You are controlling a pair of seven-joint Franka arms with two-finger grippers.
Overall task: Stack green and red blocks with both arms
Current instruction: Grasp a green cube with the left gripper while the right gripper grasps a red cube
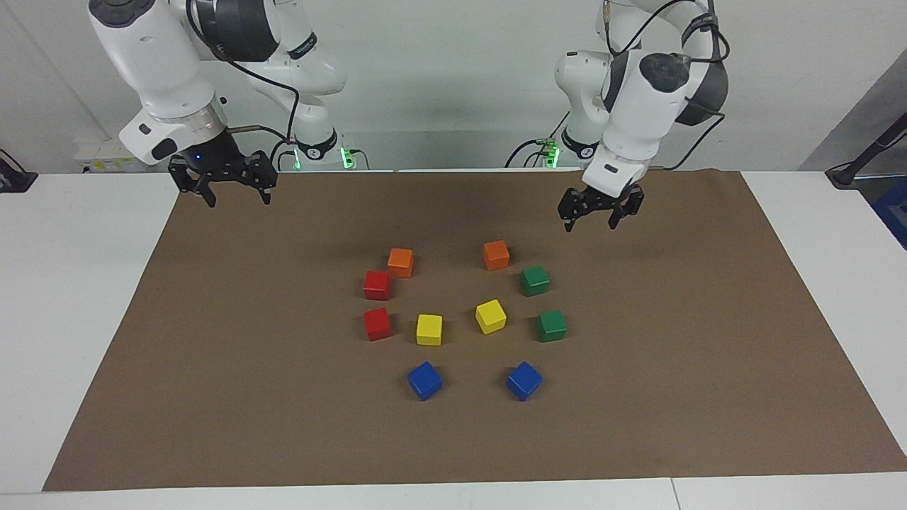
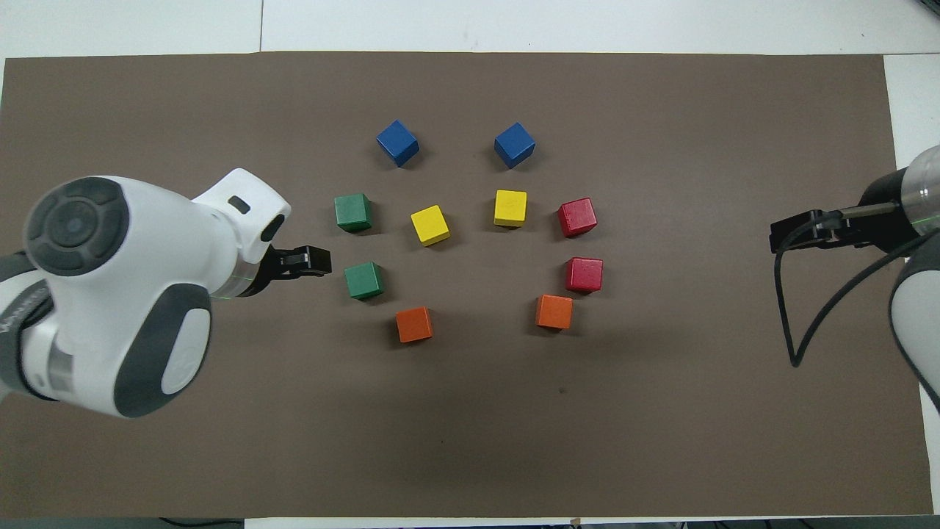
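Two green blocks [image 1: 535, 280] [image 1: 551, 326] sit on the brown mat toward the left arm's end, seen from overhead as green blocks [image 2: 352, 212] [image 2: 363, 280]. Two red blocks [image 1: 376, 285] [image 1: 377, 324] sit toward the right arm's end, and overhead they are the red blocks [image 2: 576, 217] [image 2: 584, 274]. My left gripper [image 1: 590, 225] hangs open and empty above bare mat, just beside the green block nearer the robots; overhead the left gripper [image 2: 308, 261] points at that block. My right gripper [image 1: 239, 200] waits open and empty over the mat's edge by its base, with the right gripper [image 2: 782, 236] showing overhead.
Among the task blocks stand two orange cubes [image 1: 400, 262] [image 1: 496, 255], two yellow cubes [image 1: 429, 329] [image 1: 490, 316] and two blue cubes [image 1: 424, 380] [image 1: 524, 380]. All rest on the brown mat [image 1: 708, 354], which covers the white table [image 1: 71, 283].
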